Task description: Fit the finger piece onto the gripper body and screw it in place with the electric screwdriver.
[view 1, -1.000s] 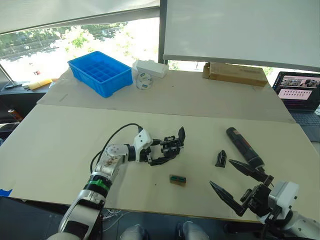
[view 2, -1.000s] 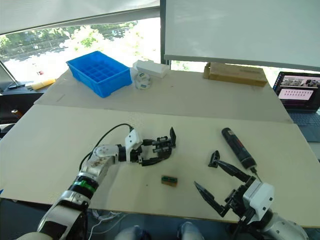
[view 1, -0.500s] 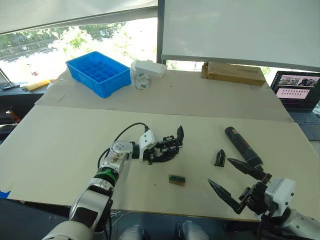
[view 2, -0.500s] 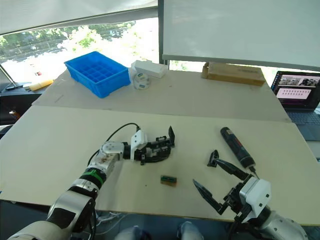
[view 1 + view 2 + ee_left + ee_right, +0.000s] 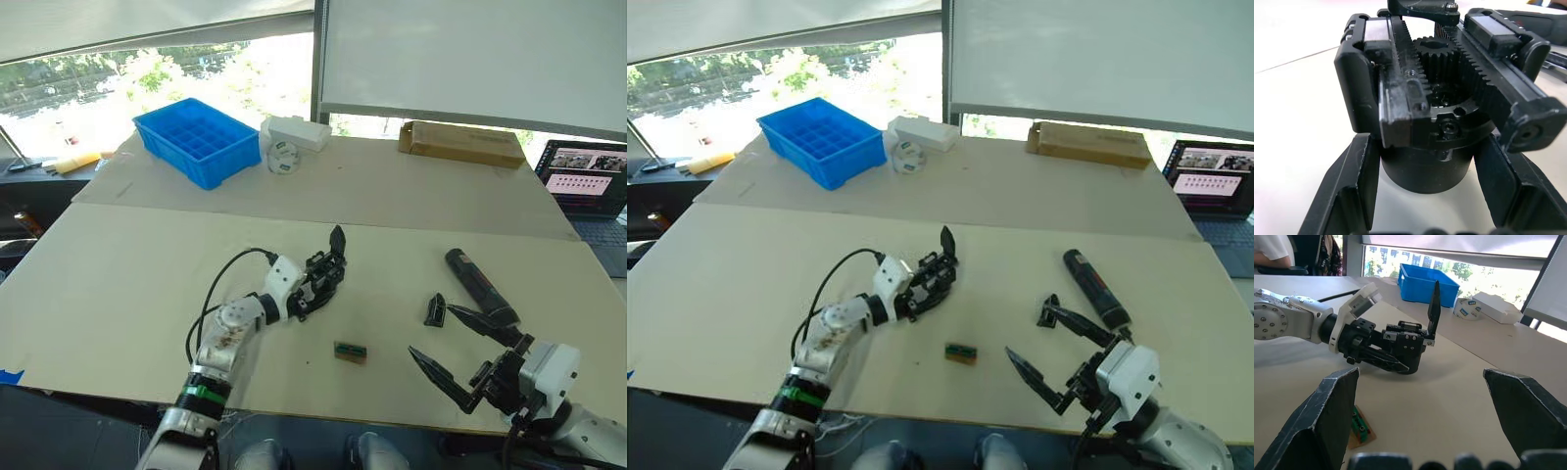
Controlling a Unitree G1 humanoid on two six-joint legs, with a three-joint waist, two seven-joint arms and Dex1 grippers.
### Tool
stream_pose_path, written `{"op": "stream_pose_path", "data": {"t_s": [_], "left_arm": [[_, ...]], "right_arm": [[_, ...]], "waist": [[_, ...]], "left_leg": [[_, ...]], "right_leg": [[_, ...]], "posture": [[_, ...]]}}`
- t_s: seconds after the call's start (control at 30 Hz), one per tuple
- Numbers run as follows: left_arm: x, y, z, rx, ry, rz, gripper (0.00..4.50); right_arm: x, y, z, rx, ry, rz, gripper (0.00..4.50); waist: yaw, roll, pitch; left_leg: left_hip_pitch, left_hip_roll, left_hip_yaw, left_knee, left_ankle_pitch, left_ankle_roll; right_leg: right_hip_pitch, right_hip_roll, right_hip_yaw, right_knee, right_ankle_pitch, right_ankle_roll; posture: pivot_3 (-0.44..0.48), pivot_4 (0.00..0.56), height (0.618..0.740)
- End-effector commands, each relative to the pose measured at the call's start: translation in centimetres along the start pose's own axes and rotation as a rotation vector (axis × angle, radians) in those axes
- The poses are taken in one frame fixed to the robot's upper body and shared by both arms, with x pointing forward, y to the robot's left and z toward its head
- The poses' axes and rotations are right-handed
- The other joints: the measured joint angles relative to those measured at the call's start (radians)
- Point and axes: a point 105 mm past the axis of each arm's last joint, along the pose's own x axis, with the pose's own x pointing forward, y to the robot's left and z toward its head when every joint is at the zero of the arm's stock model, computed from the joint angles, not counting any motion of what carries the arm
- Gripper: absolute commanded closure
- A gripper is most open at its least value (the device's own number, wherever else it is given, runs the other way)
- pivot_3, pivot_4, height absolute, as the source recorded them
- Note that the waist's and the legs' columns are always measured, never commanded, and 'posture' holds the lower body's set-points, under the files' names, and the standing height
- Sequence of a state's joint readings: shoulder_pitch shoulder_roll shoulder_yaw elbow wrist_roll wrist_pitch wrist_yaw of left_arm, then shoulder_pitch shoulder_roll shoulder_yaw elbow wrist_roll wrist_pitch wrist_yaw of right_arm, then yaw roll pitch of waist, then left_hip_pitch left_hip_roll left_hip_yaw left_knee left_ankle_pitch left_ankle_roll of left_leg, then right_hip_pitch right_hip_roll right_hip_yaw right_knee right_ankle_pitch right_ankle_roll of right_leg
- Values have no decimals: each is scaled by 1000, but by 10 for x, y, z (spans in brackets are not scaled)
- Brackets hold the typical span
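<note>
1. A squat black cylindrical gripper body (image 5: 323, 277), with a pointed black finger standing up from it, is seen on the pale tabletop (image 5: 118, 274), a little left of the table's middle.
2. The left gripper (image 5: 312, 290) is closed around the base of this gripper body; in the left wrist view its two black fingers (image 5: 1352, 186) are pressed against either side of the cylinder, whose toothed racks and central gear are exposed on top.
3. The small black plastic wedge-shaped finger piece (image 5: 434, 309) is lying on the table to the right of the gripper body and well apart from it, just beside the near end of the screwdriver.
4. The long, thick black electric screwdriver (image 5: 474, 283) is laid flat on the right part of the table, its near end partly covered by the right gripper's upper finger.
5. The right gripper (image 5: 462, 352) is held near the table's front edge with its jaws spread wide and nothing between them; one fingertip is seen close to the finger piece, though contact cannot be judged.
6. A small brown block with a green top (image 5: 349, 351) is resting on the table between the two grippers, nearer the front edge.
7. Farther back, a blue compartmented plastic tray (image 5: 196, 142), a white box (image 5: 297, 133), a roll of tape (image 5: 281, 158) and a flat cardboard box (image 5: 462, 144) are set along the window side.
8. An open laptop (image 5: 588, 181) is seen at the far right edge.
</note>
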State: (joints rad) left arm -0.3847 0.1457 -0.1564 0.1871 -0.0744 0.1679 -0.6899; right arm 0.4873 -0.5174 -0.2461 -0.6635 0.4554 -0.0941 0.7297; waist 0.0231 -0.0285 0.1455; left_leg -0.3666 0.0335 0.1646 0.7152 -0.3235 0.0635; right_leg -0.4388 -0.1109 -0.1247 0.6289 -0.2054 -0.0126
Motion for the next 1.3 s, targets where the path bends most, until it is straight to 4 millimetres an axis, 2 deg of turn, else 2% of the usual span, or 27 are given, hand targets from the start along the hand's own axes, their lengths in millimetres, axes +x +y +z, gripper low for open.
{"op": "stream_pose_path", "data": {"t_s": [0.03, 0.3, 0.43, 0.47, 0.7, 0.87, 1.17, 1.3], "left_arm": [[5, -11, 25, 58, -65, 4, 2216], [0, -18, 10, 44, -20, -26, 2216], [-9, -15, 3, 36, 23, -115, 288], [-12, -11, 3, 32, 29, -134, 40], [-25, 27, 2, 105, 77, -215, 40], [-25, 26, -4, 184, 99, -401, 40], [0, 27, -2, 150, 69, -446, 40], [5, 20, -3, 166, 77, -506, 40]], "right_arm": [[0, 2, 7, -10, -21, 26, 0], [3, -3, 13, 1, -43, 10, 0], [4, -3, 12, 7, -40, 25, 0], [4, -2, 11, 11, -36, 30, 0], [2, 0, 8, 26, -18, 35, 0], [2, 3, 5, 38, -4, 46, 0], [0, 5, 4, 54, 13, 46, 0], [-1, 8, 4, 66, 18, 34, 0]], "waist": [[1, 0, 0], [-2, 0, 0], [-3, 1, -1], [-3, 1, -1], [-5, 2, -1], [-6, 2, -1], [-8, 2, -1], [-10, 2, -1]], "left_leg": [[0, 0, 0, 0, 0, 0], [1, 0, 0, 0, 0, 0], [1, 0, 0, 0, 0, 0], [1, 0, 0, 0, 0, 0], [1, 0, 0, 0, 0, 0], [1, -1, 2, 0, 0, 0], [0, -1, 2, 2, 0, 0], [0, -1, 1, 2, 0, 0]], "right_leg": [[0, 0, 0, 0, 0, 0], [0, 0, 0, 0, 0, 0], [0, 0, 0, 0, 0, 0], [0, 0, 0, 0, 0, 0], [0, 1, -1, 1, 0, 0], [0, 1, -2, 0, 0, 0], [0, 2, -1, 0, 0, 0], [0, 2, -2, 0, 0, 0]], "posture": [[0, 150, 740], [0, 150, 740], [0, 150, 740], [0, 150, 740], [0, 150, 740], [0, 150, 740], [0, 150, 740], [0, 150, 740]]}}
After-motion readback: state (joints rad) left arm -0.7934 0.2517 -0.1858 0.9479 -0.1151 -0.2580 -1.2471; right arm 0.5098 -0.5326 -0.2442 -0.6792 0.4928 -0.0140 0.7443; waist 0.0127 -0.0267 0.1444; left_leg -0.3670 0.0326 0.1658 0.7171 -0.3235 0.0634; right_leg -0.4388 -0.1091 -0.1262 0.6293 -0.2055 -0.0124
